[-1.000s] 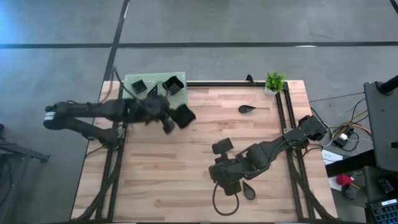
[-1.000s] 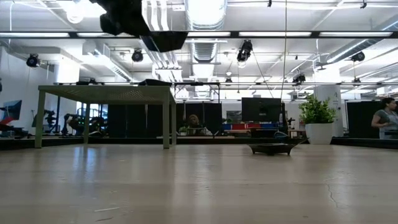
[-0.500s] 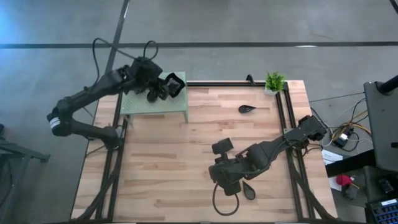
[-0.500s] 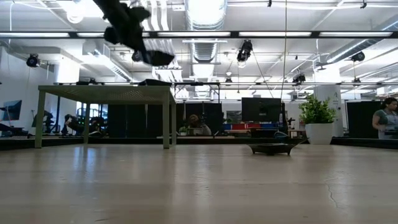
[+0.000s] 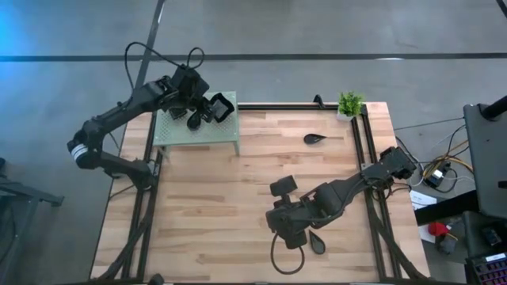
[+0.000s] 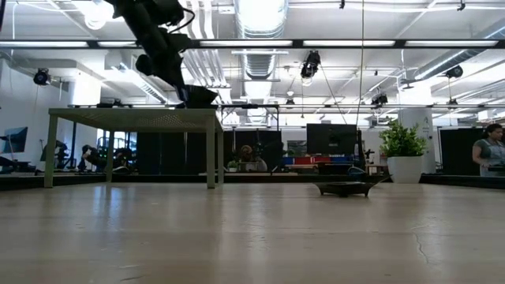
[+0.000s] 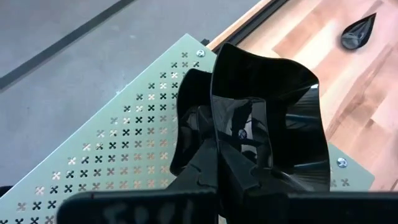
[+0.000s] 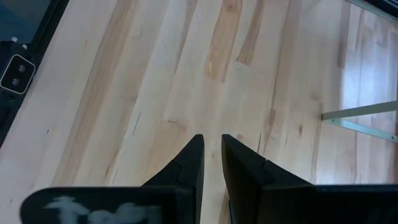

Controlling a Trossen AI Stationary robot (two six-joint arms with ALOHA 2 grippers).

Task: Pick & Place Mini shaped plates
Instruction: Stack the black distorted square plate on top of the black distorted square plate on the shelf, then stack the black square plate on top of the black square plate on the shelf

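Low view: wooden table [image 6: 252,237], bright workshop behind; left claw [image 7: 233,158] grips square plate [image 7: 267,118].

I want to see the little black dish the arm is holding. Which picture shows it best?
The left wrist view: the square black dish fills it, pinched at its rim by the left gripper above the green stand. The high view shows it small and partly hidden; the low view only a dark edge; the right wrist view, nothing.
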